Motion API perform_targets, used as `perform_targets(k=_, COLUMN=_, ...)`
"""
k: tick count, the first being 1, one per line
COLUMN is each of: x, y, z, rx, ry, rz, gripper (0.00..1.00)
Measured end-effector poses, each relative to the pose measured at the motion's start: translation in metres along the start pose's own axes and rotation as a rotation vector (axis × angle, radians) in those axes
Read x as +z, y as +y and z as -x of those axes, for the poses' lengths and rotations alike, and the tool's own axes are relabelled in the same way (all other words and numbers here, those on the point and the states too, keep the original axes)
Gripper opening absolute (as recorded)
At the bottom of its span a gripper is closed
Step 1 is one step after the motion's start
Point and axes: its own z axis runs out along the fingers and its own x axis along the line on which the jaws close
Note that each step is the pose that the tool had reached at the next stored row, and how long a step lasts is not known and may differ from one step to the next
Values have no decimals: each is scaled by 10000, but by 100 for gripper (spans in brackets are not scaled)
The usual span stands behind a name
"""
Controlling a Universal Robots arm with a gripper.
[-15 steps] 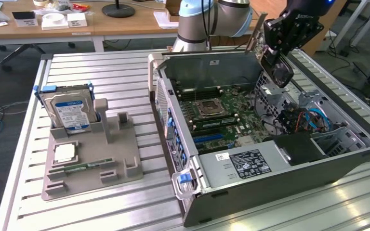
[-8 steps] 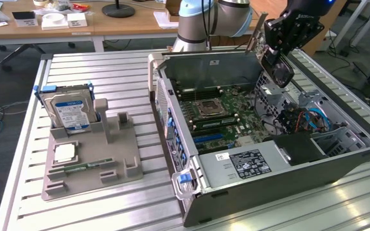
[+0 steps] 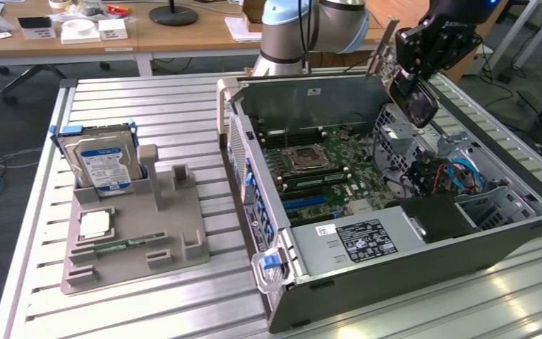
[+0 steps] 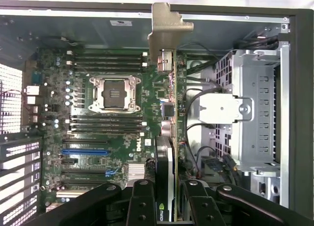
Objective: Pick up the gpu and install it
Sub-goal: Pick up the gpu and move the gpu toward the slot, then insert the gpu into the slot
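Note:
My gripper hangs above the back right of the open computer case and has the gpu between its fingers. The card is held on edge, its dark face visible in the exterior view. In the wrist view I see the gpu edge-on between my black fingers, with its metal bracket at the far end. It hovers over the motherboard, beside the processor socket and off to the side of the blue slot. It touches no slot.
A grey holder tray stands at the exterior view's left with an upright hard drive, a processor chip and a memory stick. The case's drive cage and cables lie close to the card. The arm's base stands behind the case.

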Motion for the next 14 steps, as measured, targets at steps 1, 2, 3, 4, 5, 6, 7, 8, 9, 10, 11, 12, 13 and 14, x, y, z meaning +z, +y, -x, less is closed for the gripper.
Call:
perform_targets(k=1, x=0, y=0, z=21, rx=0, ry=0, rz=0, gripper=27)
perform_targets(k=2, x=0, y=0, z=42, rx=1, ry=0, rz=0, gripper=27)
perform_targets(k=3, x=0, y=0, z=63, rx=0, ry=0, rz=0, gripper=27)
perform_targets(k=4, x=1, y=0, z=83, rx=0, ry=0, rz=0, gripper=27)
perform_targets(k=5, x=1, y=1, z=96, rx=-1, ry=0, rz=1, gripper=27)
perform_targets(k=6, x=1, y=1, z=109, rx=-1, ry=0, rz=1, gripper=27)
perform_targets(k=7, x=1, y=0, z=121, rx=0, ry=0, rz=1, gripper=27)
perform_targets(k=8, x=1, y=0, z=130, rx=0, ry=0, rz=0, gripper=27)
perform_targets(k=9, x=1, y=1, z=133, rx=-1, ry=0, rz=-1, gripper=27)
perform_targets(k=10, x=1, y=0, z=133, rx=0, ry=0, rz=0, gripper=27)
perform_targets(k=11, x=1, y=0, z=133, rx=0, ry=0, rz=0, gripper=27)
perform_targets(k=12, x=1, y=0, z=133, rx=0, ry=0, rz=0, gripper=27)
perform_targets(k=13, x=1, y=0, z=133, rx=0, ry=-1, rz=0, gripper=27)
perform_targets(k=14, x=1, y=0, z=133, rx=0, ry=-1, rz=0, gripper=27)
